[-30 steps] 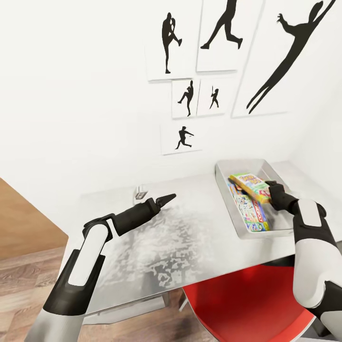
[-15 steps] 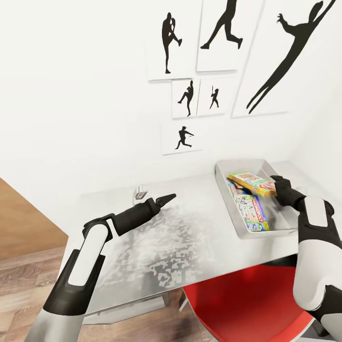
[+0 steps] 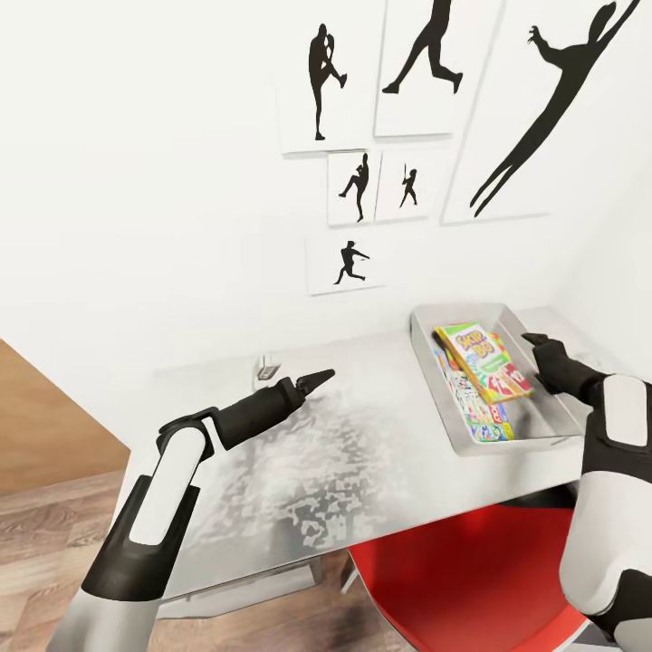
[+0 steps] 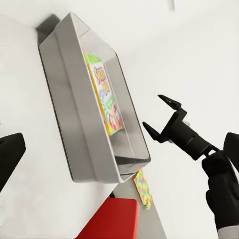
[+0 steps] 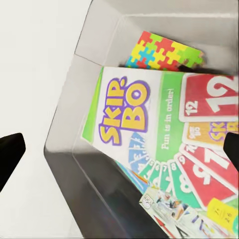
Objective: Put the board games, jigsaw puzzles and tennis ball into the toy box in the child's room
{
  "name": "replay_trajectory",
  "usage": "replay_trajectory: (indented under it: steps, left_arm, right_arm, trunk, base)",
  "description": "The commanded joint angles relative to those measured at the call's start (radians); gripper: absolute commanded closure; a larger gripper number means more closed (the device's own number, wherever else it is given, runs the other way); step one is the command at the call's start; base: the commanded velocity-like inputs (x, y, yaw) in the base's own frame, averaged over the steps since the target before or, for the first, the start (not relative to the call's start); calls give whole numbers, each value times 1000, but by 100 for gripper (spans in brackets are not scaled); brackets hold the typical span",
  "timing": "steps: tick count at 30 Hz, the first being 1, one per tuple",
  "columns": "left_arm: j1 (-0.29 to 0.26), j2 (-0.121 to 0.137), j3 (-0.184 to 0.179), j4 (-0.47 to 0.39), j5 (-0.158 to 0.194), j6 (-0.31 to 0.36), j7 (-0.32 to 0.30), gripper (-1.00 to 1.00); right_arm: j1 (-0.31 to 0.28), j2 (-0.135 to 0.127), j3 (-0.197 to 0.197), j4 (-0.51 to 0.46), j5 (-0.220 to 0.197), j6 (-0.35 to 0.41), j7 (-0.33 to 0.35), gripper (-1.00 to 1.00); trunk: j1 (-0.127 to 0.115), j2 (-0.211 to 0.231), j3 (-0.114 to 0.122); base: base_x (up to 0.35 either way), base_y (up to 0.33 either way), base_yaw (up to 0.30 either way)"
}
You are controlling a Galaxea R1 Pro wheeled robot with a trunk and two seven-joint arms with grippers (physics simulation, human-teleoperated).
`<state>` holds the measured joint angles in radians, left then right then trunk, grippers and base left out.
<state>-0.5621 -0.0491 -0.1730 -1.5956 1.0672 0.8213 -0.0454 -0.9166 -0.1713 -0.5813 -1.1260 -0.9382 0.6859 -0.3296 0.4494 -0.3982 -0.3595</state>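
Grey toy box [image 3: 552, 426] holds SKIP-BO [image 5: 149, 134] | puzzle [image 5: 162, 52] beneath | right end effector [image 4: 162, 117] open, empty

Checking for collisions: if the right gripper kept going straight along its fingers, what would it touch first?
Most likely the SKIP-BO box lying on top in the toy box; the open right gripper looks straight down at it, though depth is unclear.

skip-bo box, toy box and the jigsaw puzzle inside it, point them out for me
SKIP-BO box [image 5: 149, 129], right wrist view, on its printed lid.
toy box [image 3: 426, 349], head view, on its left wall.
jigsaw puzzle [image 5: 159, 50], right wrist view, on its coloured pieces showing beyond the game box.
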Motion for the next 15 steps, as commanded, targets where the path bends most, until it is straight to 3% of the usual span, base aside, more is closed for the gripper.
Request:
replay_trajectory:
  steps: [1, 9, 15]
  left_arm:
    - [-1, -1, 1, 0, -4, 4, -5, -100]
    - [0, 3, 4, 1, -4, 3, -2, -100]
    - [-1, 3, 3, 2, -4, 4, 2, -100]
  right_arm:
    - [-1, 0, -1, -2, -11, 3, -10, -100]
    - [79, 0, -3, -107, -71, 71, -45, -100]
    - [162, -4, -3, -257, -162, 122, -104, -100]
  trunk:
    - [1, -2, -2]
    - [1, -2, -2]
    - [1, -2, -2]
  base:
    - [0, 0, 0]
    - [0, 0, 0]
    - [-40, 0, 0]
